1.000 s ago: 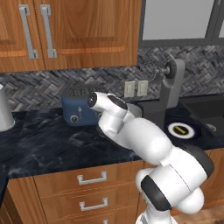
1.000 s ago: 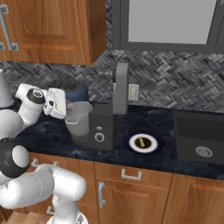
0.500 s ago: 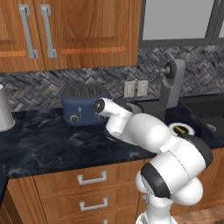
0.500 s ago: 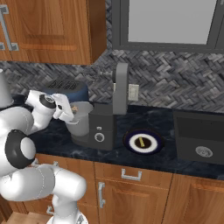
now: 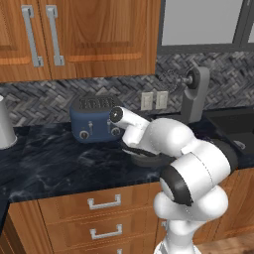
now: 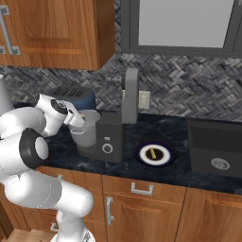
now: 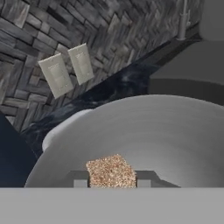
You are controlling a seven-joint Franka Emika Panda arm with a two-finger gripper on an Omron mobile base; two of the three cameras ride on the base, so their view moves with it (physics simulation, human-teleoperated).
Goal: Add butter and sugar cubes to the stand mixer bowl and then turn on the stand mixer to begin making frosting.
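Observation:
In the hand view a tan, grainy sugar cube (image 7: pixel 110 171) sits pinched between my gripper's (image 7: pixel 110 181) two dark fingertips (image 7: pixel 80 180), just above the inside of the pale grey stand mixer bowl (image 7: pixel 166 140). From the right base view the gripper (image 6: pixel 79 116) hangs over the bowl's (image 6: pixel 87 133) rim, on its left side. The bowl stands on the dark grey stand mixer (image 6: pixel 117 134), whose head is tilted up and whose round knob (image 6: pixel 108 148) faces front. The butter (image 6: pixel 152 153) is a small yellowish stick on a dark plate (image 6: pixel 142 158) right of the mixer.
A navy toaster (image 5: pixel 94 121) stands against the backsplash left of the mixer. Wall outlets (image 7: pixel 65 70) are behind the bowl. A sink (image 6: pixel 217 149) lies at the far right, and a pale kettle (image 5: pixel 5 129) at the far left of the counter.
The arm has swung from in front of the toaster to the right and down, bringing the gripper with the cube over the bowl.

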